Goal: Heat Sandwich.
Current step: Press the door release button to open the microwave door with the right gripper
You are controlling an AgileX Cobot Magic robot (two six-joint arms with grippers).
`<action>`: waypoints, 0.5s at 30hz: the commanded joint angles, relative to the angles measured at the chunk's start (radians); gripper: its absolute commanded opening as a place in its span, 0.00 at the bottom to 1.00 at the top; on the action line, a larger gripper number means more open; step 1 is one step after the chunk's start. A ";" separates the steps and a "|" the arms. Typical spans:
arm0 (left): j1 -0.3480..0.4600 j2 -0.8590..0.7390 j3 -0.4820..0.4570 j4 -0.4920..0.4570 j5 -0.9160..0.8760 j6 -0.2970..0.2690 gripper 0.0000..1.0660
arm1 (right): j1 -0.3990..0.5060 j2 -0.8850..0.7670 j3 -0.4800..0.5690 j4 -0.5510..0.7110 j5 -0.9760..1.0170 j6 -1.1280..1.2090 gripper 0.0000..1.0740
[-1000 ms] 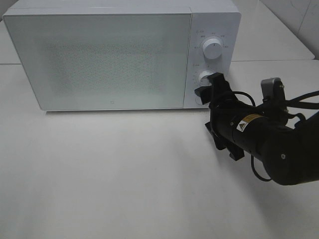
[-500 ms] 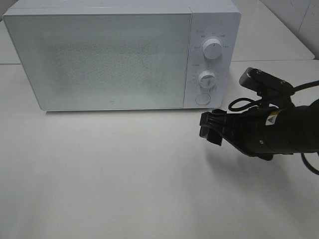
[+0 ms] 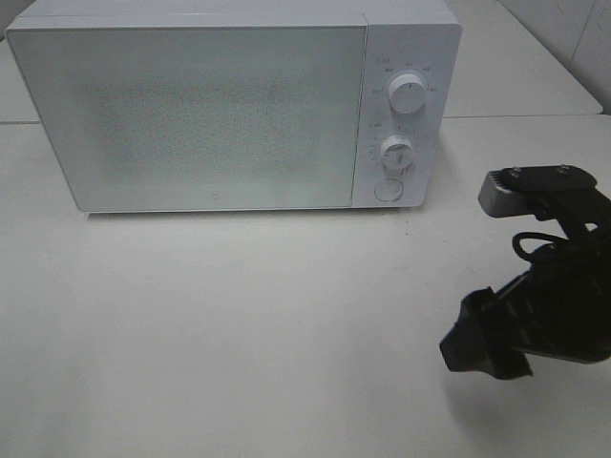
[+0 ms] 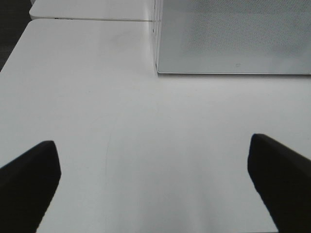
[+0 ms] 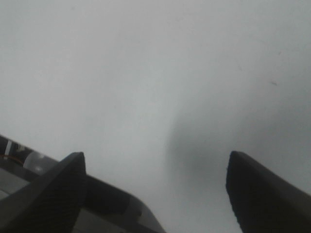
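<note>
The sandwich is out of view. The white microwave (image 3: 191, 114) stands at the back of the table with its door closed; its frosted front shows nothing inside. My right gripper (image 3: 477, 343) hangs over the table's front right, well clear of the microwave, jaws open and empty. In the right wrist view the right gripper (image 5: 155, 189) has only bare table between its fingers. My left gripper (image 4: 155, 184) is open and empty, low over the table and facing the microwave (image 4: 233, 39) door's lower left corner. The left arm does not show in the exterior view.
The microwave's control panel carries an upper knob (image 3: 409, 96), a lower knob (image 3: 395, 151) and a round button (image 3: 387, 190). The white table (image 3: 239, 324) spreads in front of the microwave. A second table surface (image 3: 516, 67) lies behind on the right.
My right gripper has drawn back from the microwave's lower knob and swung down to the table's front right. The microwave and left gripper are unchanged.
</note>
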 commanded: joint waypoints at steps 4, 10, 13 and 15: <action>-0.006 -0.027 0.004 -0.009 0.001 -0.007 0.97 | -0.003 -0.113 -0.042 -0.070 0.222 0.002 0.71; -0.006 -0.027 0.004 -0.009 0.001 -0.007 0.97 | -0.003 -0.250 -0.157 -0.155 0.471 0.004 0.71; -0.006 -0.027 0.004 -0.009 0.001 -0.007 0.97 | -0.003 -0.293 -0.185 -0.171 0.515 0.006 0.71; -0.006 -0.027 0.004 -0.009 0.001 -0.007 0.97 | -0.003 -0.377 -0.203 -0.201 0.558 0.006 0.71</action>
